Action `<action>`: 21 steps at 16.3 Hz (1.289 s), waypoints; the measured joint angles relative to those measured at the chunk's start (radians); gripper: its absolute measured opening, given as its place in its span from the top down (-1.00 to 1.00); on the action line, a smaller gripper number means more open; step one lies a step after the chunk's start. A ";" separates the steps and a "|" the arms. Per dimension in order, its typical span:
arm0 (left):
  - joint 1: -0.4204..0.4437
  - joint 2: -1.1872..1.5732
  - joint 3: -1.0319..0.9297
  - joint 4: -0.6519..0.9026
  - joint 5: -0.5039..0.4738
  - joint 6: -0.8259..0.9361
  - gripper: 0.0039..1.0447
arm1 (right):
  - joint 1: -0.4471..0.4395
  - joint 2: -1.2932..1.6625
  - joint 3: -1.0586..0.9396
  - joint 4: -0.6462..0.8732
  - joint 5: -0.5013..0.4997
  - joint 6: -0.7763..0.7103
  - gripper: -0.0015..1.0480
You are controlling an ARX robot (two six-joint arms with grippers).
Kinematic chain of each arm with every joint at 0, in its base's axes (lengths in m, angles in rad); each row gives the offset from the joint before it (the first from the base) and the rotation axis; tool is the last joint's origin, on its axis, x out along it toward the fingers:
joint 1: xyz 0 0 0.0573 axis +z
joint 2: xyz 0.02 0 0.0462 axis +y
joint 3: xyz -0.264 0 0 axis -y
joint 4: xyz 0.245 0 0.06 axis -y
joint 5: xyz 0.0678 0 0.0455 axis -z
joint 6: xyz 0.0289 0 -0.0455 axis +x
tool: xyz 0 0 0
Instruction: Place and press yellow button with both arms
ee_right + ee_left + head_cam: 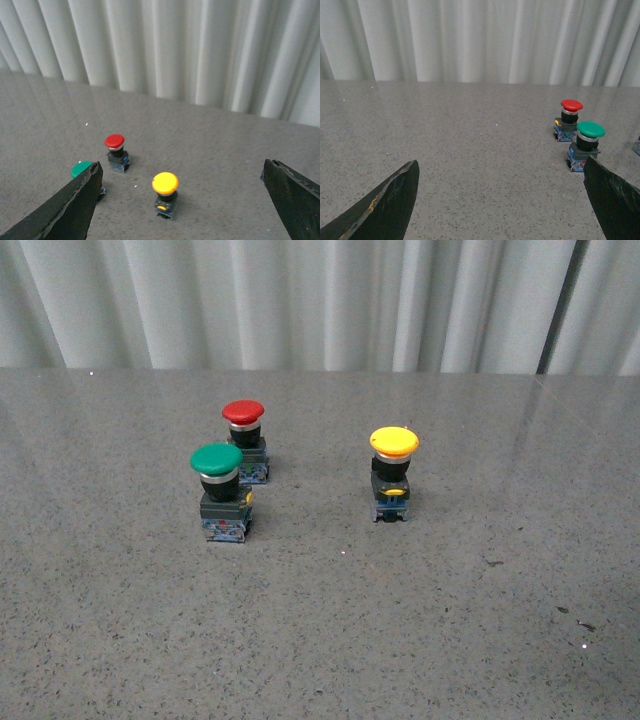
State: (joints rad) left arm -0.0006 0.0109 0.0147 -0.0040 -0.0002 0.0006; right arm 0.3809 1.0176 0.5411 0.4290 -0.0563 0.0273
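Observation:
The yellow button [393, 474] stands upright on the grey table, right of centre, with a round yellow cap over a black body and blue base. Neither arm shows in the front view. In the right wrist view the yellow button [165, 194] sits ahead of my right gripper [181, 200], between its wide-apart black fingers [70, 210], well clear of both. My left gripper [501, 200] is open over bare table, with nothing between its fingers [612, 197]. Only a sliver of a blue base [637, 146] shows at the edge of the left wrist view.
A green-capped button [222, 490] and a red-capped button [245, 438] stand close together left of the yellow one. In the left wrist view the green-capped button [586, 143] sits just beyond one finger. A pleated pale curtain [320, 300] hangs behind the table's far edge.

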 joint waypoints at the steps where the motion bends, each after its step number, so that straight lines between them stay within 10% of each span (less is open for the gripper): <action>1: 0.000 0.000 0.000 0.000 0.000 0.000 -0.88 | 0.035 0.113 0.058 0.005 0.009 0.000 -0.87; 5: 0.000 0.000 0.000 0.000 0.000 0.000 -0.88 | 0.104 0.479 0.274 -0.010 0.050 -0.003 -0.86; 12: 0.000 0.000 0.000 0.000 0.000 0.000 -0.88 | 0.067 0.719 0.450 -0.122 0.083 -0.002 0.93; 21: 0.000 0.000 0.000 0.000 0.000 0.000 -0.88 | 0.072 0.757 0.450 -0.132 0.087 0.002 0.97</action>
State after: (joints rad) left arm -0.0006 0.0109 0.0147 -0.0040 -0.0002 0.0006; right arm 0.4526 1.7744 0.9913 0.2970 0.0311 0.0288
